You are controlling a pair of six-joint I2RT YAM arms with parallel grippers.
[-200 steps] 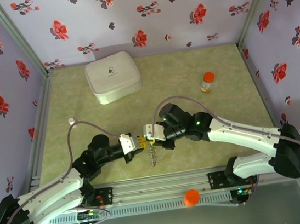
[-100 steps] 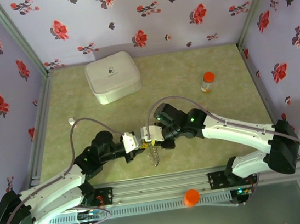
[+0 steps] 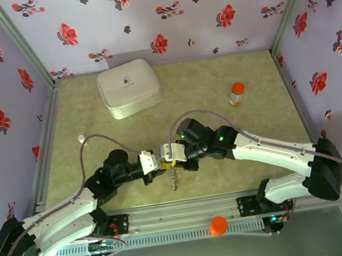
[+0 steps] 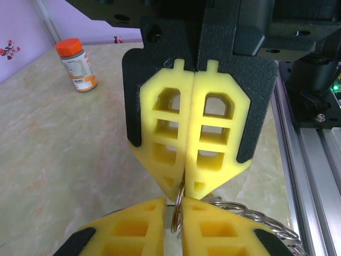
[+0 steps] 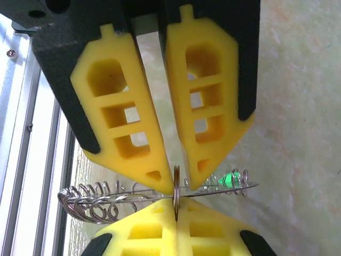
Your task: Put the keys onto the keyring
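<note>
The keyring in the top view is a thin grey streak under the 2 meeting tools, too small to show its shape. In the left wrist view the left tool is cut off by the bottom edge. Its pads hide most of the keyring, leaving a few loops at the lower right. A thin ring stands edge-on where the tools meet, and what it joins is hidden between the pads. The bottle label is too blurred to read. In the right wrist view the right tool is cut off by the bottom edge. There the green key is a blurred glow behind the loops, its blade impossible to make out.
</note>
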